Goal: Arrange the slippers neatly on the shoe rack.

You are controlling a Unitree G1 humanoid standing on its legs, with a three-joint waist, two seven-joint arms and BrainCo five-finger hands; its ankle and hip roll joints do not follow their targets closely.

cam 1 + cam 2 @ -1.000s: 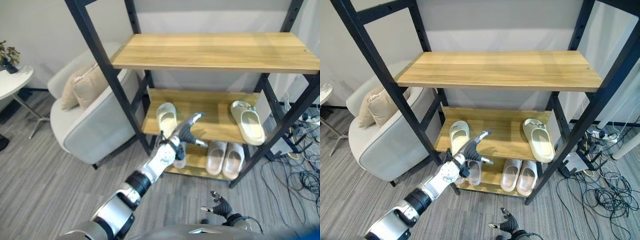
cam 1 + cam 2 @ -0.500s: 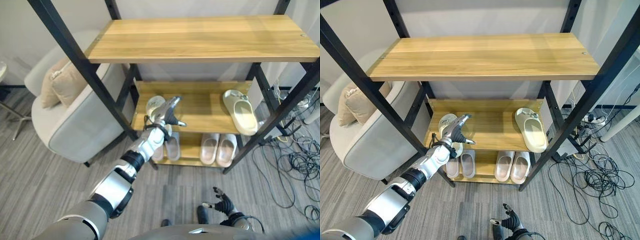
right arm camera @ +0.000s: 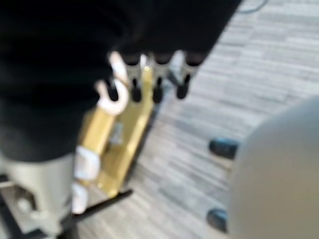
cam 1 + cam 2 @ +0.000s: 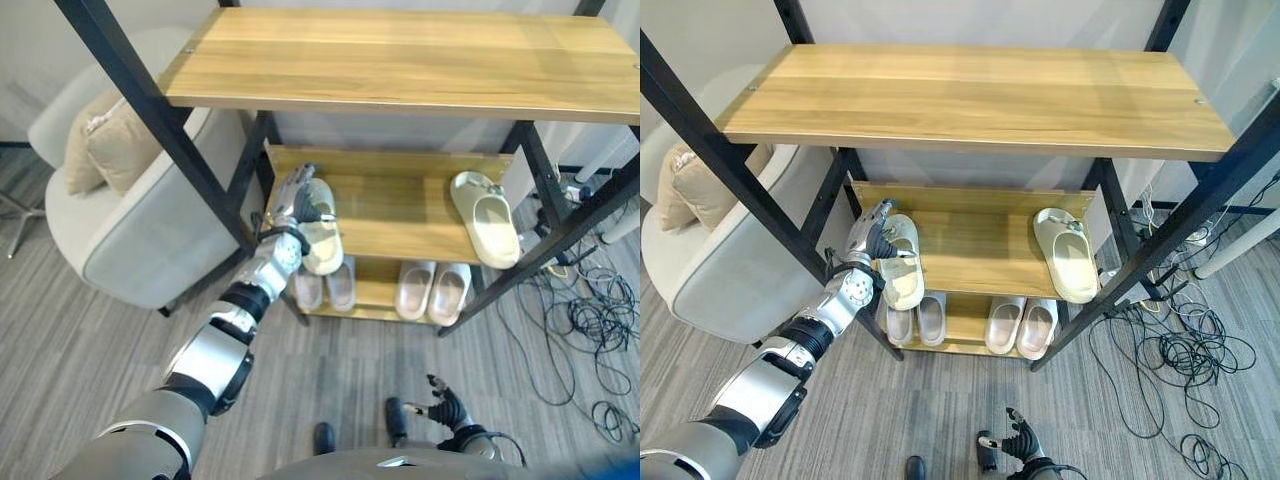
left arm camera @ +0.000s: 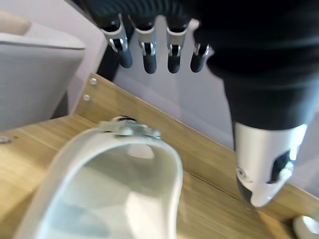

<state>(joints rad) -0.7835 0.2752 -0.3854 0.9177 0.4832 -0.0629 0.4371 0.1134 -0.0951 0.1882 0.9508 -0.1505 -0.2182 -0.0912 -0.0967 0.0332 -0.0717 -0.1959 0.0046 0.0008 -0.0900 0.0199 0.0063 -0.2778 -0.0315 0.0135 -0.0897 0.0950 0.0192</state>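
A cream slipper (image 4: 322, 238) lies at the left end of the rack's middle shelf (image 4: 400, 210), its near end over the front edge. My left hand (image 4: 289, 204) is open right beside and above its far left part, fingers (image 5: 146, 48) straight over the strap (image 5: 130, 131); I cannot tell if it touches. A second cream slipper (image 4: 486, 231) lies at the shelf's right end. Two pale pairs (image 4: 325, 287) (image 4: 432, 292) stand on the bottom shelf. My right hand (image 4: 441, 402) hangs low over the floor, open and holding nothing.
The wide top shelf (image 4: 400, 60) overhangs the work. The rack's black slanted post (image 4: 150, 110) runs close by my left arm. A grey armchair (image 4: 130, 240) with beige cushions (image 4: 100, 140) stands to the left. Loose cables (image 4: 590, 330) cover the floor to the right.
The camera has shifted over the rack. My left hand has crossed from the slipper's right side to its far left end. The right hand stays low.
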